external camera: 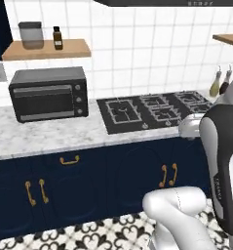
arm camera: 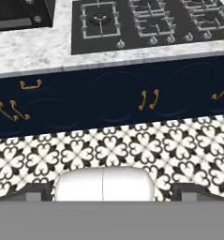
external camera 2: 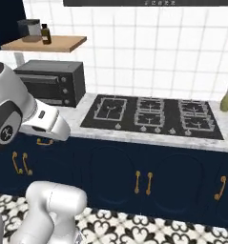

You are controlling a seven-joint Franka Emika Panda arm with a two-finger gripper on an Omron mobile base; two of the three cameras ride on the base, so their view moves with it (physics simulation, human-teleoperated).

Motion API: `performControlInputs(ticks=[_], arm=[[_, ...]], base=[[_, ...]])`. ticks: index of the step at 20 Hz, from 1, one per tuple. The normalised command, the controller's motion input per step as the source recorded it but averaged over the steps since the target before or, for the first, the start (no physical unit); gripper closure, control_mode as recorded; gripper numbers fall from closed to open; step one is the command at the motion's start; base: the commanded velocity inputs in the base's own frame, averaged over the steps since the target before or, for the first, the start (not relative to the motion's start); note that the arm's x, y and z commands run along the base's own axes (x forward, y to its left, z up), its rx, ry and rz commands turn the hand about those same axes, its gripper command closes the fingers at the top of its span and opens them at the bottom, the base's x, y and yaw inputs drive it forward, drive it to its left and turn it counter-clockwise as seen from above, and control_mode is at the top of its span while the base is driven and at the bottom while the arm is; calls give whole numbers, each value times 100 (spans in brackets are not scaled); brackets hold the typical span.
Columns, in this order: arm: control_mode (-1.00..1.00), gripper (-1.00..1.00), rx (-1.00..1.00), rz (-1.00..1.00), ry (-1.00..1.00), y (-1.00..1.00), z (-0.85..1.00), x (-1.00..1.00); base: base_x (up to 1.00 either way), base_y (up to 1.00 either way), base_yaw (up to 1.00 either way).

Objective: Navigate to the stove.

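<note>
A: Left base view: what sits ahead of the robot?

B: A black stove set flat into a pale marbled surface, with grey square grates and a row of small silver knobs along its front edge. It lies right of centre here, partly behind the robot's white arm.

A: And in the right base view?

B: The stove sits near the middle of the picture, straight ahead, with dark blue cabinet doors and gold handles below it.

A: What is beside the stove?

B: To its left, a boxy black toaster oven stands on the surface, apart from the stove. Above that, a wooden shelf holds a grey canister and a small dark bottle. To the stove's right, against the white tiled wall, stand two slim bottles.

A: What does the hand view show?

B: It looks down at a black and white patterned floor, the blue cabinets, and the stove along the top edge.

A: Is the end effector open or closed?

B: The two dark tips of the end effector sit far apart at the bottom corners of the hand view, with nothing between them, so it is spread wide and holding nothing.
</note>
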Motion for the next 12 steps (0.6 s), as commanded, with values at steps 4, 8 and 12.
performControlInputs(ticks=[4,8,12], arm=[[100,-100,0,0,0,0,0,0],[100,-100,0,0,0,0,0,0],[100,-100,0,0,0,0,0,0]], base=[[100,-93,43],[87,-90,17],[78,-63,-5]])
